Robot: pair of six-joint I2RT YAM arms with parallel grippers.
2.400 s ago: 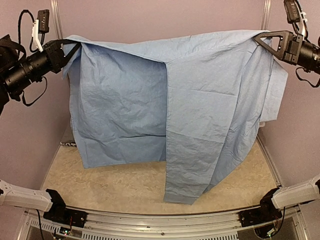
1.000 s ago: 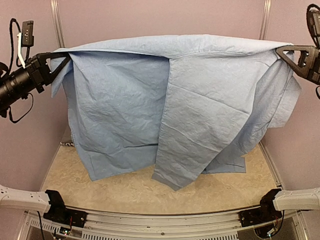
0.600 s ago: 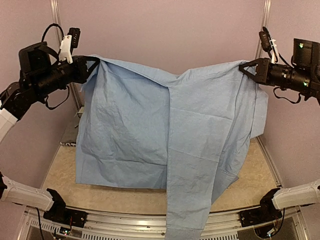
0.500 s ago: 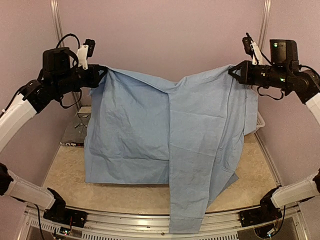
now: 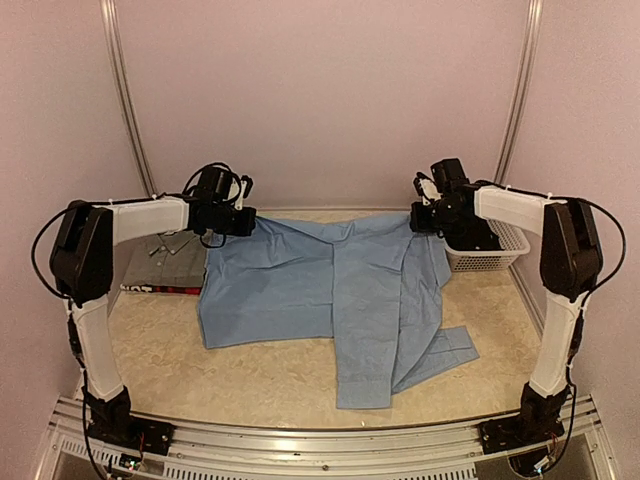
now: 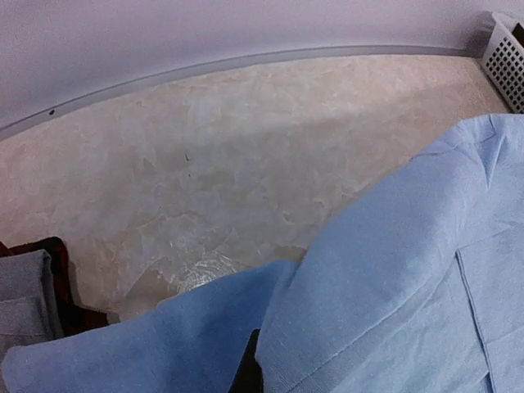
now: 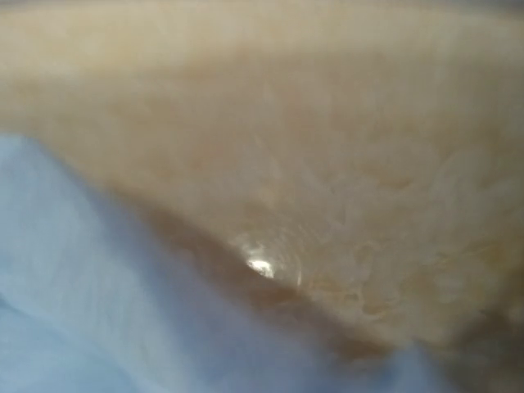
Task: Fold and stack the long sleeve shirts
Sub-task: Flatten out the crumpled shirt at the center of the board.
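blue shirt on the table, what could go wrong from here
The blue shirt has a sleeve bunched under its right side; a fold may come out lopsided.
The right gripper holds the corner beside the basket; cloth could snag on it.
The left gripper holds a corner near the folded grey shirt; dragging could disturb it.

Front corners of table bare, passable. Blue shirt point(image 5: 300, 290) covers the centre. Basket point(image 5: 495, 250) blocks rear right, folded shirts point(image 5: 160, 268) rear left.
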